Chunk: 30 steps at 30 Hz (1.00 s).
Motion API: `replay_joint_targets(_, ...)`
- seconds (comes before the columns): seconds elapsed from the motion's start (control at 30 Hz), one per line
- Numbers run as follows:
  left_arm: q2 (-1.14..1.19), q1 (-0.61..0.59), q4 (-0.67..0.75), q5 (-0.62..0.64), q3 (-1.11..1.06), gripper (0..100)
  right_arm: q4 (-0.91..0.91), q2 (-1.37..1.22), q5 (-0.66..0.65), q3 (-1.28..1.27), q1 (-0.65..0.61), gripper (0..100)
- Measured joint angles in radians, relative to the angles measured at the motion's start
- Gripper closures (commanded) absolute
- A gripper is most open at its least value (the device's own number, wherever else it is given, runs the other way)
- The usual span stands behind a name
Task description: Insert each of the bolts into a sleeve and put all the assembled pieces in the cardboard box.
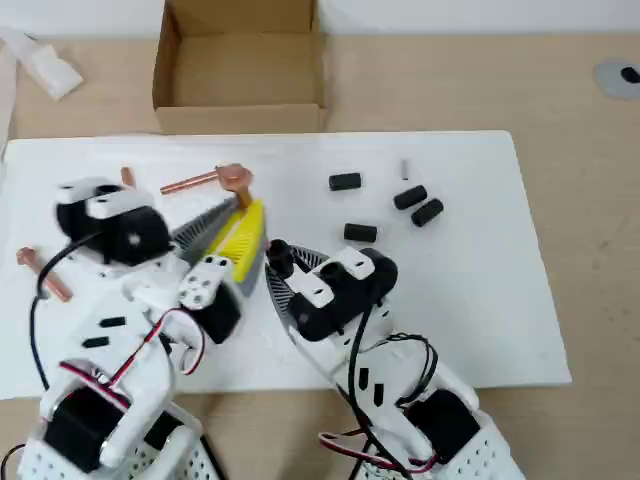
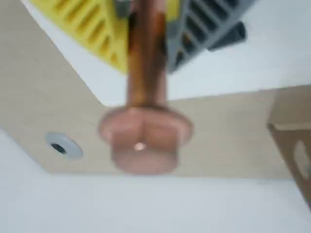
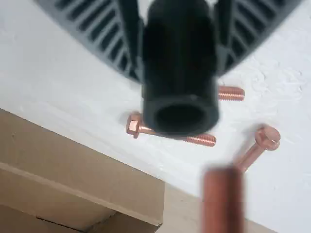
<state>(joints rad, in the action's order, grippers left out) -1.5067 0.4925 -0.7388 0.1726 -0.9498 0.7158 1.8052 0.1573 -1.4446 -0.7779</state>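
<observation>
My left gripper [image 1: 240,203], with one yellow and one grey finger, is shut on a copper bolt [image 1: 236,181] above the white mat. In the left wrist view that bolt [image 2: 144,131] points its flanged head away from the gripper [image 2: 146,26]. My right gripper [image 1: 279,263] sits just to the right, shut on a black sleeve [image 1: 277,255]. The sleeve's open bore [image 3: 180,114] shows in the right wrist view, and a blurred copper shaft [image 3: 221,199] stands close in front of it. The cardboard box [image 1: 240,65] stands open at the back.
Several loose black sleeves [image 1: 360,233] lie on the right half of the white mat [image 1: 480,300]. Loose bolts lie on its left half: one [image 1: 190,183] by the held bolt, another [image 1: 45,275] at the left edge. A round grommet [image 1: 620,76] sits far right.
</observation>
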Motion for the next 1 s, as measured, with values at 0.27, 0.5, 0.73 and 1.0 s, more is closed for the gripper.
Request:
replay_joint_targets(0.27, 0.0, 0.005, 0.054, 0.0, -0.046, 99, 0.0, 0.0, 0.002, 0.0, 0.0, 98.9)
replay_joint_targets(0.5, 0.0, 0.011, 0.054, 0.0, -0.055, 99, 0.0, 0.0, 0.002, 0.0, 0.0, 98.9)
replay_joint_targets(0.73, 0.0, 0.017, 0.046, 0.0, -0.055, 99, 0.0, 0.0, 0.002, 0.0, 0.0, 98.9)
replay_joint_targets(1.0, 0.0, 0.017, 0.043, 0.0, -0.087, 99, 0.0, 0.0, 0.002, 0.0, -0.003, 98.9)
